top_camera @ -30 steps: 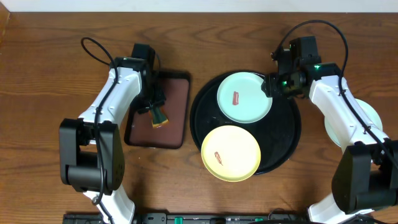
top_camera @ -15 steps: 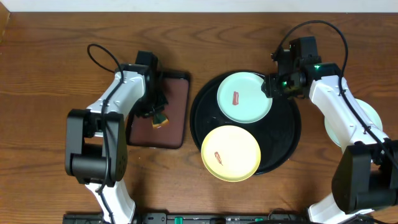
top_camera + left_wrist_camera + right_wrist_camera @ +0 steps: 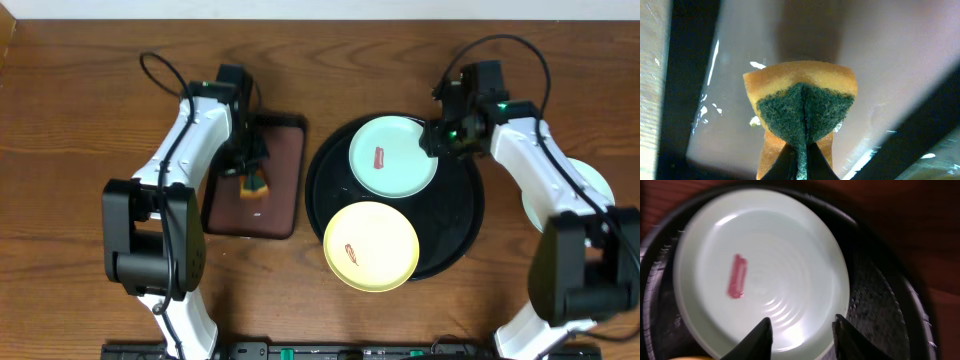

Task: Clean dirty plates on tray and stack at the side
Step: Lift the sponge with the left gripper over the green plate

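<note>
a: left gripper (image 3: 801, 152)?
b: clamped on the sponge (image 3: 802, 107), over the brown tray (image 3: 880, 60).
a: right gripper (image 3: 802, 321)?
b: partly open, empty. smeared mint plate (image 3: 765, 255) sits just under its fingertips, inside the black tray (image 3: 880, 310), yellow plate (image 3: 371, 246) beside.

2 mint-green plates (image 3: 392, 157) (image 3: 602, 188), 1 yellow plate (image 3: 371, 245), 1 round black tray (image 3: 462, 225), 1 brown rectangular tray (image 3: 283, 165), 1 sponge (image 3: 800, 100).

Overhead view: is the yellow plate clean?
No, the yellow plate on the tray carries a small red-brown smear left of its centre.
</note>
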You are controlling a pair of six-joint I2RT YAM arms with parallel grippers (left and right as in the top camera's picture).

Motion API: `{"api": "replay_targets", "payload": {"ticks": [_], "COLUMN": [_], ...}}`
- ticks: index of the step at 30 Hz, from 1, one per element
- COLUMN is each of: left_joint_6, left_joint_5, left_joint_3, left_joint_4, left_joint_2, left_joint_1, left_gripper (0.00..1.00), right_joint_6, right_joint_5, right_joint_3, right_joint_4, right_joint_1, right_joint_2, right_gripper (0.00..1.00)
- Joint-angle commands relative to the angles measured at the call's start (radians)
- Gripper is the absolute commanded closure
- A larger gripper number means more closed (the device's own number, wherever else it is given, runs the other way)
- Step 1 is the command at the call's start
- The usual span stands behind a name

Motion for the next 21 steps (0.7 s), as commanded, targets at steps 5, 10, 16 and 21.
{"api": "replay_targets", "payload": {"ticks": [5,10,16,21], "left_joint_6": [0.041,0.04,0.029,0.029], "left_joint_5": [0.031,0.111,0.122,0.151], "left_joint_3": [0.109,0.119,0.119,0.119], "left_joint_4": [-0.022,0.049,0.104,0.173], "left_joint_2": [-0.062,-0.062,-0.062,-0.062], "left_joint_1": [-0.089,-0.163,-0.232,-0.274], "left_gripper": [0.92,0.93,0.92,0.92], "right_joint_6": [0.035,0.048,0.014,0.049], "right_joint_5": [0.068,0.072,-0.024,0.05], "right_joint_3": [-0.001,-0.001,0.0,0.0], "right_joint_4": [0.025,0.018,-0.007,-0.019], "right_joint_1": [-0.005,-0.005,-0.005,-0.029], "right_joint_2": [0.137,0.163,0.092,0.012], "right_gripper": [0.66,0.69,0.69,0.68]}}
